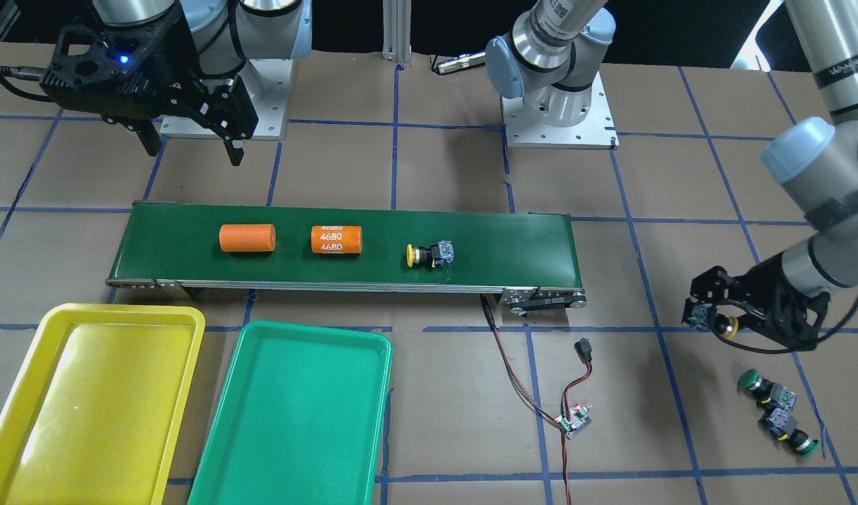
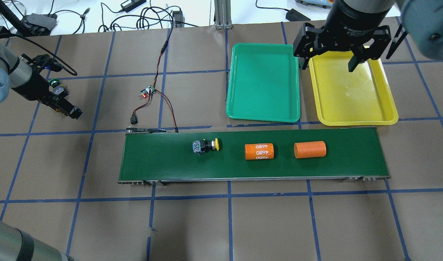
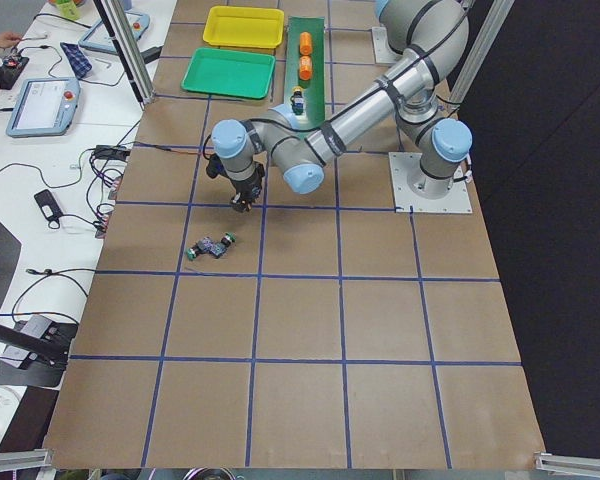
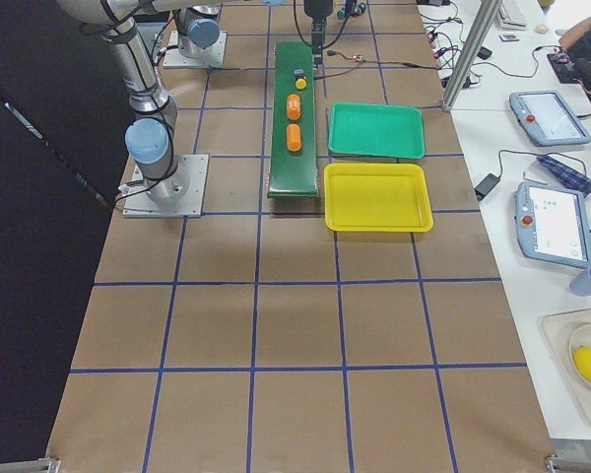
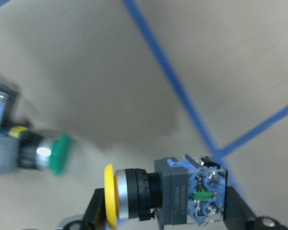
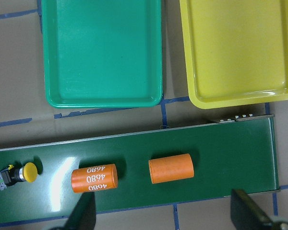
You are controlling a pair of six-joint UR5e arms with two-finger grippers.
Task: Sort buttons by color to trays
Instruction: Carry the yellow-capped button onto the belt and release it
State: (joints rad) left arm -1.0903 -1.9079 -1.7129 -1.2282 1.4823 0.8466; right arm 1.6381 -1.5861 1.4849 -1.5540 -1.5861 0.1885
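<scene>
My left gripper (image 1: 709, 319) is shut on a yellow-capped button (image 5: 153, 194) and holds it just above the table, off the conveyor's end. Two green-capped buttons (image 1: 751, 381) (image 1: 804, 443) lie on the table close by; one also shows in the left wrist view (image 5: 55, 153). A second yellow button (image 1: 429, 254) lies on its side on the belt. My right gripper (image 1: 193, 147) is open and empty, hovering high near the yellow tray (image 2: 351, 90). The green tray (image 2: 263, 81) lies beside it. Both trays hold nothing.
The dark-green conveyor belt (image 1: 506, 245) carries two orange cylinders (image 1: 247, 238) (image 1: 336, 240), one marked 4680. A small circuit board with red and black wires (image 1: 572, 421) lies on the table between the belt's end and the green buttons.
</scene>
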